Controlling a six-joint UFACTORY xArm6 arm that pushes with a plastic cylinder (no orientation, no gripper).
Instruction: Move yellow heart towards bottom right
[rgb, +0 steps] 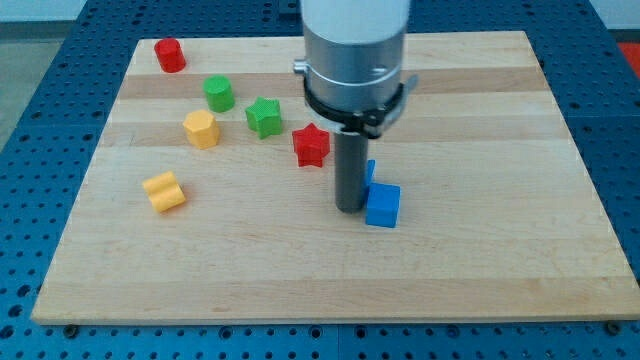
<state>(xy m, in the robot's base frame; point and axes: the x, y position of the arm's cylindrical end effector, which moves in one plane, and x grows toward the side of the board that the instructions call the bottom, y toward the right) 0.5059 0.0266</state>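
You had the wooden board (480, 280) filling the view, the arm's grey housing (355, 50) over its upper middle. My tip (349, 209) sat near board centre, touching the blue cube (382, 206) at its 3 o'clock; a second blue block (370, 171) was half hidden behind the rod, shape unclear. There was no hand to open or close, just the bare rod, carrying nothing. The yellow heart (164, 191) lay well apart at the tip's 9 o'clock, near the left edge. You would need to get round to its 10 o'clock side to push toward 4 o'clock. Red star (311, 145) stood near that route.
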